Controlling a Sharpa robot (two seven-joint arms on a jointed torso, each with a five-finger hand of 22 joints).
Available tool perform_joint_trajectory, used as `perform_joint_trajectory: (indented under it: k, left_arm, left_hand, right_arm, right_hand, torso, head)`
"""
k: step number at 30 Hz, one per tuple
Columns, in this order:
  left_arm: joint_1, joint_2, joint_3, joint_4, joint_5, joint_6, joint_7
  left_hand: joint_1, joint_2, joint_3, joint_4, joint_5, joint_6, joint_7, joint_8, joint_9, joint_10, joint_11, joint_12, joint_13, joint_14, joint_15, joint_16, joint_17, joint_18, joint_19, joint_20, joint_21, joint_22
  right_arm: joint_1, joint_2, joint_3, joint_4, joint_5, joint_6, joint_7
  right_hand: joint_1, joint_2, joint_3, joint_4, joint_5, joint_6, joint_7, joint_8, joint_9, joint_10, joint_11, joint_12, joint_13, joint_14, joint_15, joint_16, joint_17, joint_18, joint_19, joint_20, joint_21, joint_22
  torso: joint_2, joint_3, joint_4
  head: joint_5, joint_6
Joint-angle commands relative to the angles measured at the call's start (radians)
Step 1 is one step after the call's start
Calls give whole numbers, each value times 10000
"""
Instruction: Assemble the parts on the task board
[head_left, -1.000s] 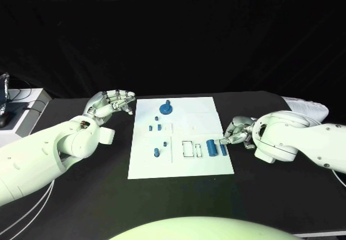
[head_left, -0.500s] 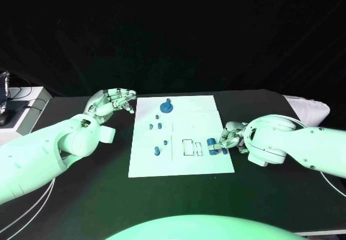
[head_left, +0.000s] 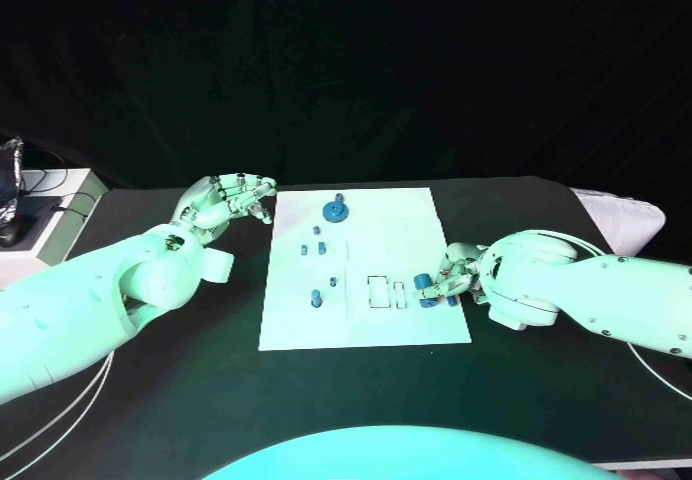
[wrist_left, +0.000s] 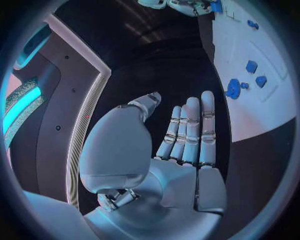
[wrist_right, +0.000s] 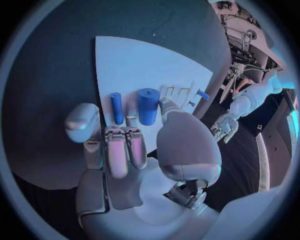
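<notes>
The white task board (head_left: 404, 225) lies mid-table. On it are a round blue part with a peg (head_left: 335, 210), several small blue parts (head_left: 316, 297), and two outlined slots (head_left: 376, 291). A thick blue cylinder (head_left: 427, 287) (wrist_right: 148, 106) and a thin one (head_left: 449, 298) (wrist_right: 117, 108) lie flat near the board's right edge. My right hand (head_left: 459, 272) (wrist_right: 125, 150) leans in over them, fingertips (wrist_right: 132, 131) at their near ends and thumb beside the thick one. No grip is visible. My left hand (head_left: 224, 203) (wrist_left: 181, 145) hovers by the board's far left corner, fingers apart, holding nothing.
A white stand with cables (head_left: 43, 205) sits at the table's left edge. A pale object (head_left: 627, 215) lies at the far right. Bare black table (head_left: 173, 400) surrounds the board in front and on both sides.
My right hand has slid in from the board's right edge, closer over the two cylinders. The left hand has stayed where it was. The view shifted slightly.
</notes>
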Motion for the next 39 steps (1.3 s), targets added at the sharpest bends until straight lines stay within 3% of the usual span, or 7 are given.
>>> perform_joint_trajectory:
  k: [1, 5, 12, 19, 22, 25, 39]
  left_arm:
    - [-9, 8, 8, 17, -4, 220, 104]
    - [-9, -3, 8, 19, 0, 246, 71]
    - [-9, -10, 8, 19, 1, 264, 23]
    - [-9, -10, 8, 0, 2, 265, -16]
    - [-9, -10, 8, -13, 2, 254, -28]
    - [-9, -10, 8, -23, 2, 243, -41]
    - [-9, 0, 7, -43, -4, 252, -81]
  left_hand:
    - [-88, 28, -50, 18, -40, -51, 12, -24, -13, 6, -18, -41, -7, 32, -34, 57, -12, 57, 76, 21, -52, -23]
    - [-88, 28, -50, 18, -40, -51, 12, -24, -13, 6, -18, -41, -7, 32, -34, 57, -12, 57, 76, 21, -52, -23]
    - [-80, 59, -80, 53, -35, -52, 15, -20, -20, -6, -15, -41, -8, 31, -33, 59, -13, 57, 89, 21, -71, -38]
    - [-55, 79, -88, 60, -30, -50, 16, -17, -23, -14, -15, -42, -9, 31, -33, 61, -13, 57, 98, 21, -81, -46]
    - [-55, 79, -88, 60, -30, -50, 16, -17, -23, -14, -15, -42, -9, 31, -33, 61, -13, 57, 98, 21, -81, -46]
    - [-32, 89, -93, 60, -28, -48, 15, -14, -26, -20, -15, -42, -9, 31, -33, 62, -13, 58, 105, 20, -88, -52]
    - [-8, 97, -103, 62, -26, -45, 15, -10, -28, -32, -13, -45, -11, 31, -33, 64, -14, 58, 113, 20, -96, -59]
  right_arm:
    - [-76, 85, -9, -122, -339, 73, -68]
    - [-149, 172, -10, -229, -356, 84, -64]
    - [-180, 191, -11, -218, -345, -52, -15]
    - [-167, 30, -6, 74, 58, -562, 170]
    - [-113, -41, 0, 213, 310, -752, 237]
    - [-12, -117, 9, 336, 541, -948, 290]
    - [451, -144, 50, 751, 2169, -1461, 353]
  right_hand:
    - [93, 79, -59, 17, -61, -72, -6, 24, -20, 1052, -77, 21, 2634, 1005, -58, 31, 2452, -79, -36, 3, -52, -2]
    - [388, 255, -35, 0, 69, -109, -8, 36, 65, 1052, -79, 21, 2634, 1003, -60, 28, 2442, -76, -49, 2, -72, 16]
    - [1170, 418, 246, -37, 1291, -158, -11, -17, 179, 1052, -87, 21, 2634, 1000, -70, 24, 2430, -77, -56, -5, -78, 98]
    - [1594, 463, 744, -32, 1991, -42, -60, -78, 190, 1052, -131, 21, 2634, 1002, -103, 26, 2439, -82, -48, -30, -56, 183]
    - [1679, 480, 895, -37, 2048, -9, -76, -94, 189, 1052, -146, 21, 2634, 1001, -115, 25, 2434, -82, -48, -40, -57, 198]
    - [1757, 447, 1223, -21, 1751, 51, -90, -146, 176, 1052, -162, 21, 2634, 998, -130, 20, 2418, -82, -53, -55, -69, 222]
    - [1497, 314, 1457, 7, 1555, 168, -86, -209, 154, 1052, -159, 21, 2634, 993, -130, 13, 2397, -76, -68, -59, -123, 222]
  torso:
    - [3, -13, -1]
    - [-5, -10, -2]
    - [-21, -16, -8]
    - [-20, -9, -15]
    - [-16, -10, -19]
    - [-17, -10, -19]
    - [-16, -18, -8]
  head:
    - [23, -23]
    - [46, -52]
    - [63, -50]
    - [68, -25]
    - [73, -9]
    - [69, 3]
    - [30, 46]
